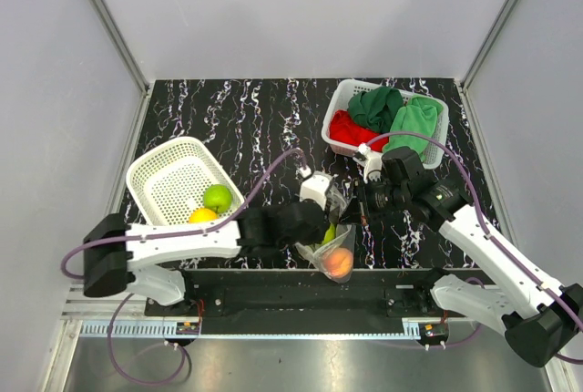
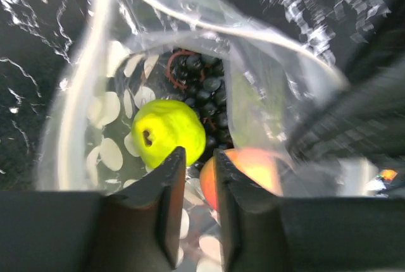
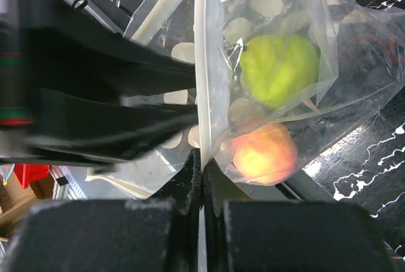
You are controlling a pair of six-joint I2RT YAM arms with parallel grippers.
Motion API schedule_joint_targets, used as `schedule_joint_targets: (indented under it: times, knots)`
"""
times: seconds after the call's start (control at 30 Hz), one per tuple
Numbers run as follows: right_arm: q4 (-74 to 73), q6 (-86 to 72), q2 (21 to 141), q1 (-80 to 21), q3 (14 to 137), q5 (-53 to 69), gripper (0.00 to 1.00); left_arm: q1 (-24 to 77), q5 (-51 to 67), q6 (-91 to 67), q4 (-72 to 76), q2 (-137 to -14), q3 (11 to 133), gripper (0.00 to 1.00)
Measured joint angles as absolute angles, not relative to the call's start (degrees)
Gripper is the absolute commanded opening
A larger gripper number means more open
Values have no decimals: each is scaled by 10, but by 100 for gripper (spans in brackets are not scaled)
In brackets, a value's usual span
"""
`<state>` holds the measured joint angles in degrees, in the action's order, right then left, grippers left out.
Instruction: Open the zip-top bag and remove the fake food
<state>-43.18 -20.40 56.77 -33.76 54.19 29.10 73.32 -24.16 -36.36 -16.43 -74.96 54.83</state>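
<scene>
The zip-top bag (image 1: 314, 252) (image 2: 76, 114) (image 3: 278, 3) hangs open at the table's near middle edge. Inside it lie a green apple (image 2: 168, 131) (image 3: 278, 69), an orange-pink peach (image 1: 339, 263) (image 2: 256, 164) (image 3: 266, 153) and a dark beaded cluster (image 2: 202, 79). My right gripper (image 1: 357, 202) (image 3: 202, 161) is shut on the bag's white zip strip (image 3: 201, 63). At the bag's mouth my left gripper (image 1: 321, 221) (image 2: 199, 153) has a narrow gap between its jaws, pointing between apple and peach, nothing clamped. A second green apple (image 1: 217, 198) and a yellow fruit (image 1: 202, 215) rest in the left basket (image 1: 164, 159).
A white perforated basket (image 1: 339, 100) at the back right holds a red cloth (image 1: 349, 128) and green cloths (image 1: 405, 117). The two arms meet close together over the near middle of the black marbled table (image 1: 237, 109). Grey walls enclose three sides.
</scene>
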Motion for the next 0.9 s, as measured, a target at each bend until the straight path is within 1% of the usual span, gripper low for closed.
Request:
schedule_joint_targets:
  times: [0.07, 0.23, 0.27, 0.3, 0.37, 0.43, 0.5, 0.53, 0.63, 0.7, 0.83, 0.9]
  knots:
    - [-432, -204, 567, -338, 542, 291, 0, 733, -241, -372, -171, -791, 563, 42]
    - [-432, -205, 566, -338, 542, 291, 0, 733, -246, -403, -212, -864, 607, 44]
    - [-432, -206, 566, -338, 542, 291, 0, 733, -248, -409, -217, -873, 612, 47]
    - [-432, -206, 566, -338, 542, 291, 0, 733, -250, -414, -222, -881, 616, 53]
    - [-432, -205, 566, -338, 542, 290, 0, 733, -257, -426, -232, -894, 618, 56]
    - [-439, -204, 566, -337, 540, 282, 0, 732, -264, -436, -245, -903, 619, 64]
    - [-446, -204, 566, -337, 538, 280, 0, 731, -271, -442, -255, -913, 621, 67]
    - [-446, -204, 566, -338, 538, 281, 0, 731, -273, -447, -257, -921, 623, 70]
    - [-445, -204, 566, -339, 538, 284, 0, 731, -277, -454, -260, -947, 626, 76]
    - [-445, -204, 566, -339, 538, 284, 0, 730, -280, -455, -260, -961, 627, 78]
    - [-445, -204, 566, -339, 537, 283, 0, 727, -286, -455, -250, -983, 627, 78]
    - [-444, -204, 566, -339, 537, 283, 0, 724, -288, -455, -239, -986, 625, 74]
